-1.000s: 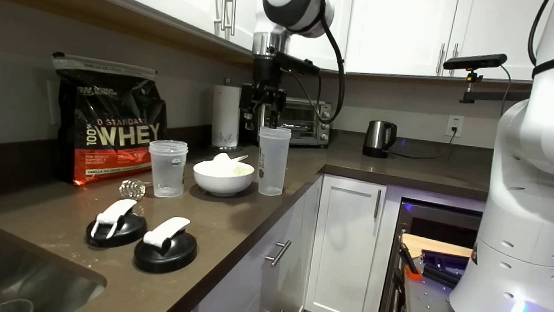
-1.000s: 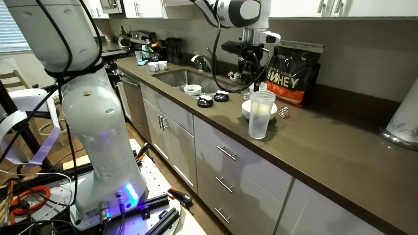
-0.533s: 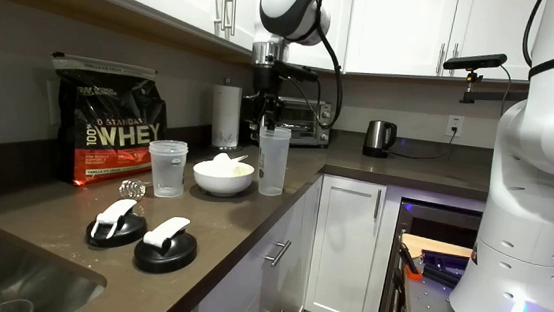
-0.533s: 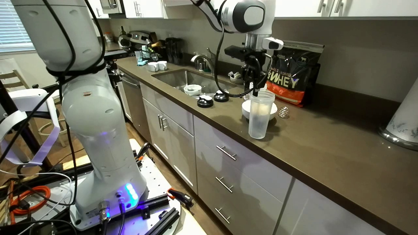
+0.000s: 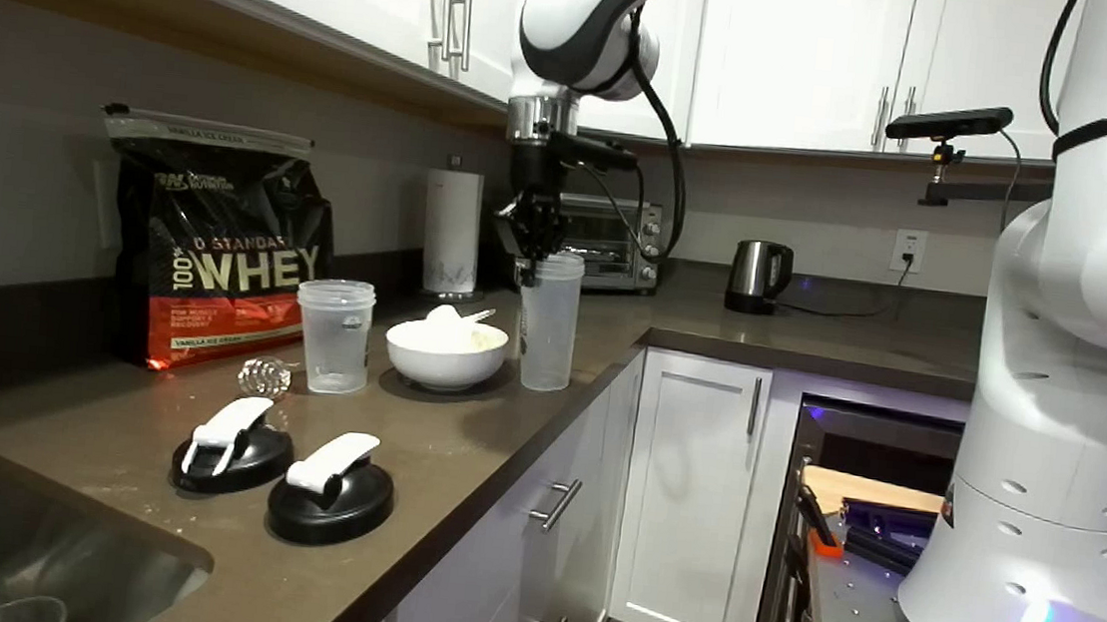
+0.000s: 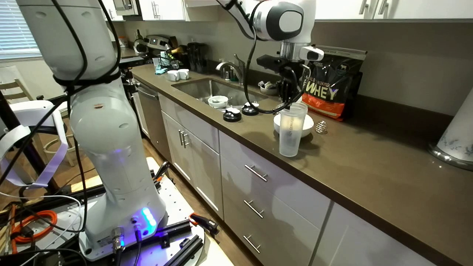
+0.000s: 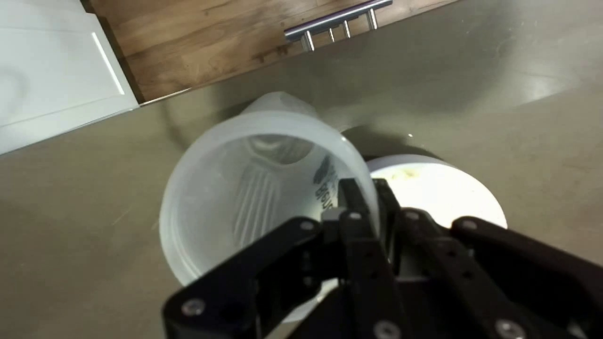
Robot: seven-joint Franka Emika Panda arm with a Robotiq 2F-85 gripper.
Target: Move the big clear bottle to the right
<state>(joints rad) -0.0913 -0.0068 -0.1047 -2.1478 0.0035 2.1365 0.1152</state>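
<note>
Fingers [image 7: 349, 195] newly astride bottle [image 5: 550, 331] rim, near counter edge [image 6: 295, 173]

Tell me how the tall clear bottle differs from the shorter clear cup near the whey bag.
The tall clear bottle is higher and slimmer; the shorter clear cup is squatter. The pincer grips the bottle at its top; nothing holds the cup. The bottle is near the front edge of the counter, while the cup is farther back, close to the whey bag. Both are see-through, colourless and lidless.
</note>
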